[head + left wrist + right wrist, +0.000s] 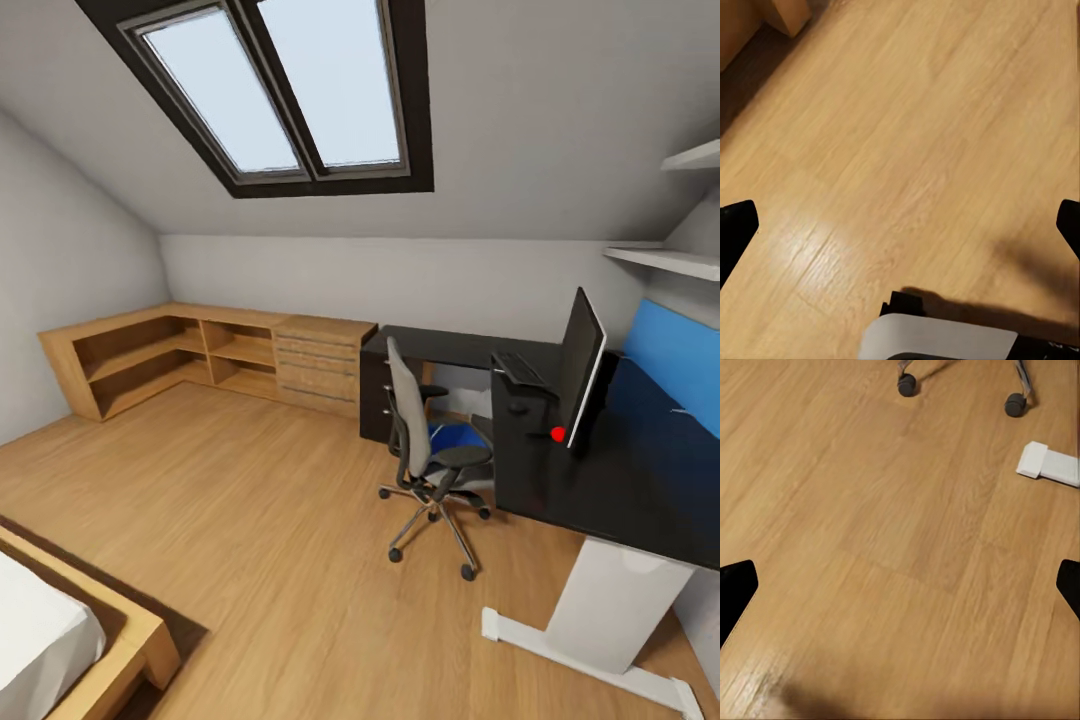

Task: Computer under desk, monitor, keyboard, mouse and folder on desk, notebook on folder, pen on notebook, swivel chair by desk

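Observation:
The swivel chair (428,455) stands on the wooden floor at the inner corner of the black L-shaped desk (620,480). On its seat lies the blue folder (456,435). The monitor (583,366) stands on the desk, seen edge-on, with the keyboard (518,369) just beyond it and a small dark lump, probably the mouse (517,408), beside that. The computer, notebook and pen are out of view. My left gripper (900,225) and right gripper (900,589) both hang open over bare floor, holding nothing.
A low wooden shelving unit (210,360) lines the far wall under the skylight. The bed's corner (90,640) (787,15) is near my left side. Chair castors (907,385) and the desk's white foot (1048,463) (600,660) lie ahead on the right.

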Motion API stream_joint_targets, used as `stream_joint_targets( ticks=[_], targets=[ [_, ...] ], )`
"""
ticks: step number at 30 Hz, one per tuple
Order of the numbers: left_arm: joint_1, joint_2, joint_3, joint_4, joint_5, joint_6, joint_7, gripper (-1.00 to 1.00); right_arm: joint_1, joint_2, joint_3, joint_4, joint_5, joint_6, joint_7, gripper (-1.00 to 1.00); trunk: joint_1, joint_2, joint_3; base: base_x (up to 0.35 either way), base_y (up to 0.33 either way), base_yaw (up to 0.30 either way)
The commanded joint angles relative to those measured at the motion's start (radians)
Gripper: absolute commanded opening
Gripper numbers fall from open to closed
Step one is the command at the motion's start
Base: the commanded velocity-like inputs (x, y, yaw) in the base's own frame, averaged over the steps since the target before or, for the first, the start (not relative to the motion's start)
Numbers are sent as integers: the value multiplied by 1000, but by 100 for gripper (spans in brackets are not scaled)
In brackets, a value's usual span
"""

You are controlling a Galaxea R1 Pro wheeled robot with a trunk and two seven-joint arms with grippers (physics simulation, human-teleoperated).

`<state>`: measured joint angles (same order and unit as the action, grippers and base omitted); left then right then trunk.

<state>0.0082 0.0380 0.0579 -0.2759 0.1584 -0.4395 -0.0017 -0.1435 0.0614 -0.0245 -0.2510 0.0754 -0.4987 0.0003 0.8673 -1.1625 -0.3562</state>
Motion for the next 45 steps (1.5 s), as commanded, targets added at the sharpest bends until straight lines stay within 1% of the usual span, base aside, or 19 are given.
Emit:
stream_joint_targets(
  ticks=[1,9,20,30,35,38,43,45],
  targets=[
    [0,0,-1,-2,6,-1,0,100,-1,1,-3,1,8,-3,0,100,1,-1,0,271,235,-281],
    [0,0,-1,-2,6,0,-1,100,-1,2,-2,1,10,-4,1,100,1,-1,2,263,238,-278],
    [1,-1,-6,-2,4,1,-2,100,-1,2,-2,1,10,-4,1,100,1,-1,2,183,261,-276],
    [0,-1,-6,-2,4,2,-1,100,-1,2,-3,1,10,-4,1,100,1,-1,2,16,26,-276],
    [1,-1,-7,-2,4,3,-3,100,-1,2,-2,2,10,-4,1,100,1,-1,2,6,209,-262],
    [0,0,-7,-2,4,3,-3,100,-1,2,-3,2,9,-4,1,100,1,-1,2,39,230,-142],
    [1,-1,-5,-2,4,1,-3,100,-1,2,-3,8,9,-1,2,100,1,-1,2,15,63,-36],
    [1,-2,-5,-3,3,-1,-5,100,-1,1,-5,27,8,-3,2,100,1,-1,2,3,14,-8]
  ],
)
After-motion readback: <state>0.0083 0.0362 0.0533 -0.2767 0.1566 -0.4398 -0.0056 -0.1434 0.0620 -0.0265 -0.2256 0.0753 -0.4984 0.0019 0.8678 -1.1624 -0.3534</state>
